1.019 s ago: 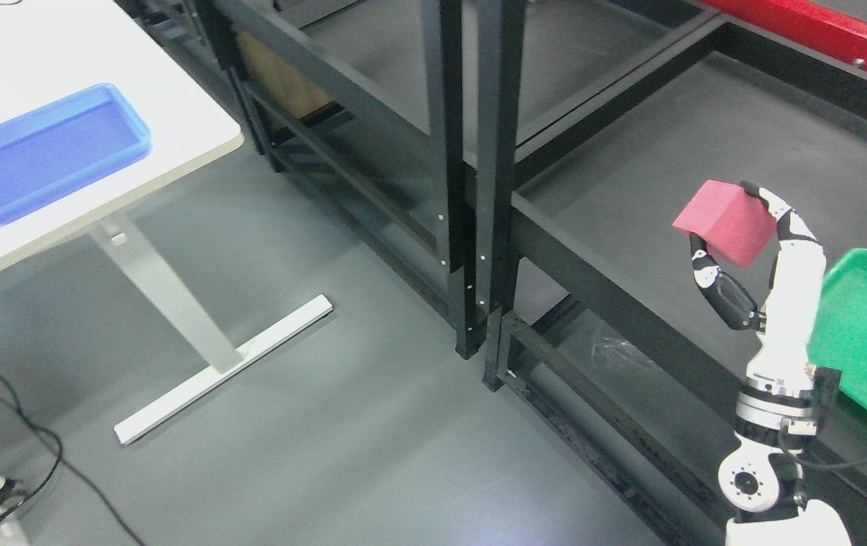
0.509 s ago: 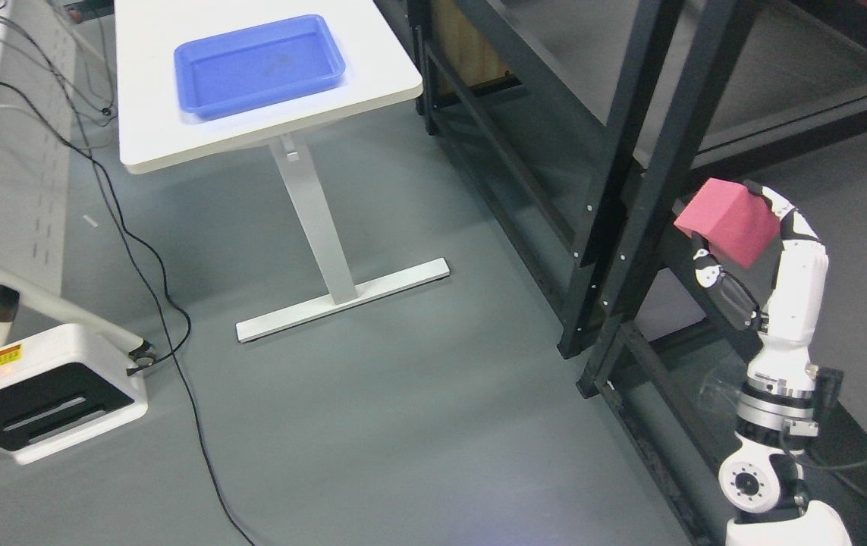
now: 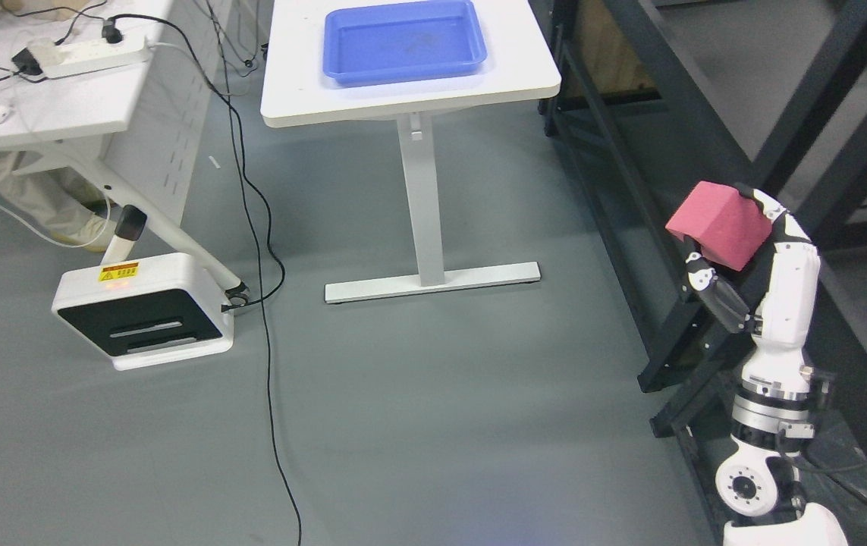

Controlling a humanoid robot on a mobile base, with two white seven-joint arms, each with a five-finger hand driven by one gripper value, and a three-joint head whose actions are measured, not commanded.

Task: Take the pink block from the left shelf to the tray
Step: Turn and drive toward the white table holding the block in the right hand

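We find the right hand (image 3: 729, 239) clamped on the pink block (image 3: 720, 224), held aloft beside the black shelf (image 3: 653, 227), well apart from the blue tray (image 3: 403, 72) on the white table (image 3: 289, 83). We advise holding the clasp firm while carrying it over the tray.

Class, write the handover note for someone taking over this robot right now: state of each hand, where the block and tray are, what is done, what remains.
Right hand: shut on the pink block, held up in the air beside the black shelf.
Left hand: not in view.
Blue tray: empty, on the white table, across the open floor.
Done: block picked up.
Left: carry the block to the table and release it in the tray.
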